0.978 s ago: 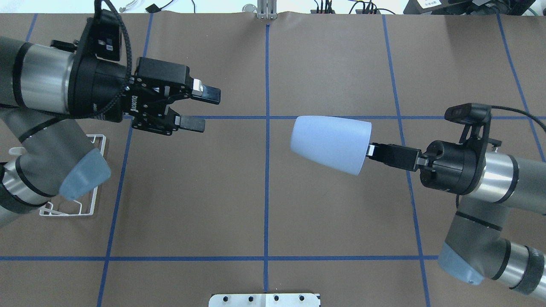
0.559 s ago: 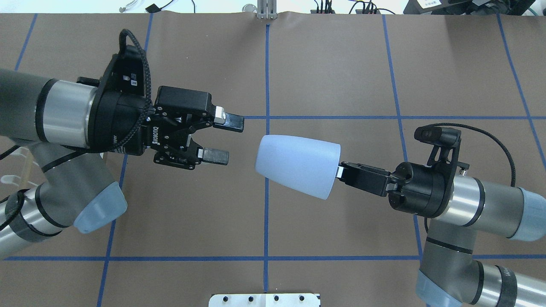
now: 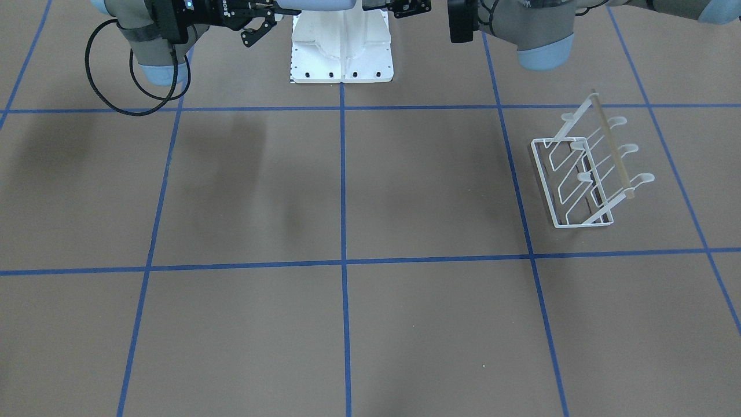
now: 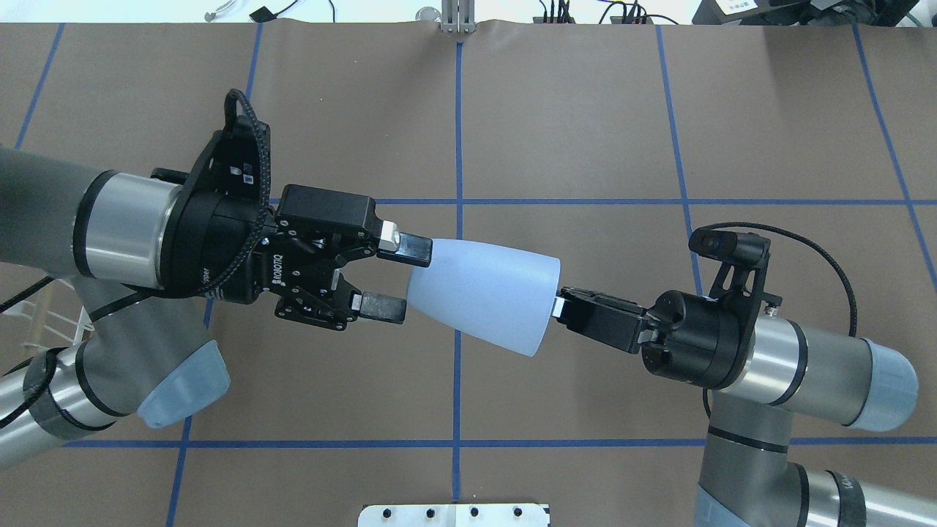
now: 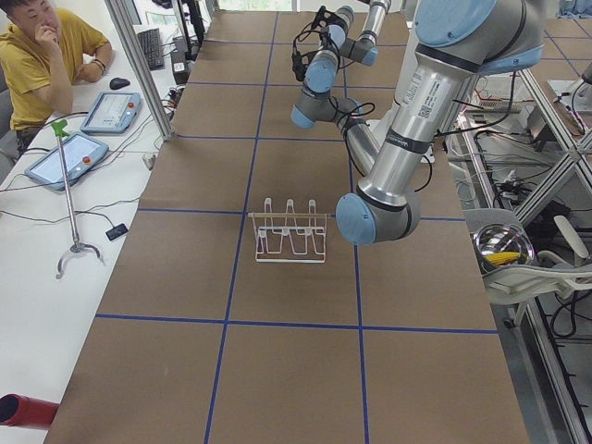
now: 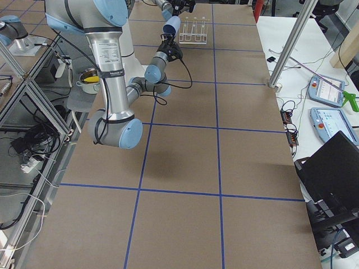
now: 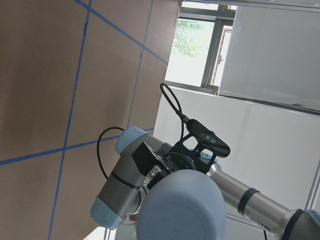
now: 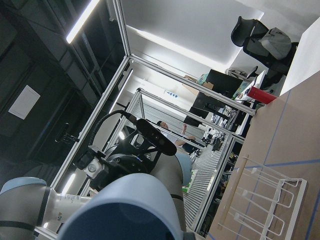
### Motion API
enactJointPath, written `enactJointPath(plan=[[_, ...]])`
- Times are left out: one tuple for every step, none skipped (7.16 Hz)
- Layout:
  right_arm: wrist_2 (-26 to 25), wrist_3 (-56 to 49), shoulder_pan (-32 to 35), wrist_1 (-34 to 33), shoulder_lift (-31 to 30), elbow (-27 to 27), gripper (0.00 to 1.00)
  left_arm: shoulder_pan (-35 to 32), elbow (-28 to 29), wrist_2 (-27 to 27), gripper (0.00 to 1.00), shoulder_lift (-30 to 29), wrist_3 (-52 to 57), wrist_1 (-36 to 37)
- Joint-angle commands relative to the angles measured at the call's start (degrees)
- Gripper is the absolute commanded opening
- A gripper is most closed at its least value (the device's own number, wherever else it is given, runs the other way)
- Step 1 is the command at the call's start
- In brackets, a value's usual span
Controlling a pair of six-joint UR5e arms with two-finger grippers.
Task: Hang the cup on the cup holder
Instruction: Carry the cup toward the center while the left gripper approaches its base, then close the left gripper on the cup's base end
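Observation:
The light blue cup [image 4: 483, 296] is held on its side above the table's middle, narrow base toward my left arm. My right gripper [image 4: 560, 306] is shut on the cup's rim. My left gripper [image 4: 394, 278] is open, with its fingertips at the cup's base, one above and one below it. The left wrist view shows the cup's base [image 7: 182, 205] close ahead. The white wire cup holder [image 3: 584, 174] with its wooden top bar stands on the table at my left side, apart from both grippers. In the overhead view it is mostly hidden under my left arm.
The white robot base plate [image 4: 454, 514] lies at the table's near edge. Blue tape lines cross the brown table cover. An operator [image 5: 46, 55] sits at a side desk with tablets beyond the table's far edge.
My right arm has carried the cup leftward and nearer. My left arm has swung in to meet it, and its open fingers now reach the cup's base.

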Motion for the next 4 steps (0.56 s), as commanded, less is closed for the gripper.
enactJointPath(plan=[[-1.8,-2.3,-2.5,0.0,0.4,0.0,0.0,0.2,0.1,0.0,0.98,-0.2,0.0,0.0],[-1.9,-2.5,-2.8,-0.1,0.4,0.0,0.0,0.2,0.1,0.0,0.98,-0.2,0.0,0.0],[-1.9,-2.5,-2.8,0.0,0.4,0.0,0.0,0.2,0.1,0.1,0.95,-0.2,0.0,0.0],[-2.4,-2.5,-2.9,0.0,0.5,0.0,0.0,0.2,0.1,0.0,0.86,-0.2,0.0,-0.1]])
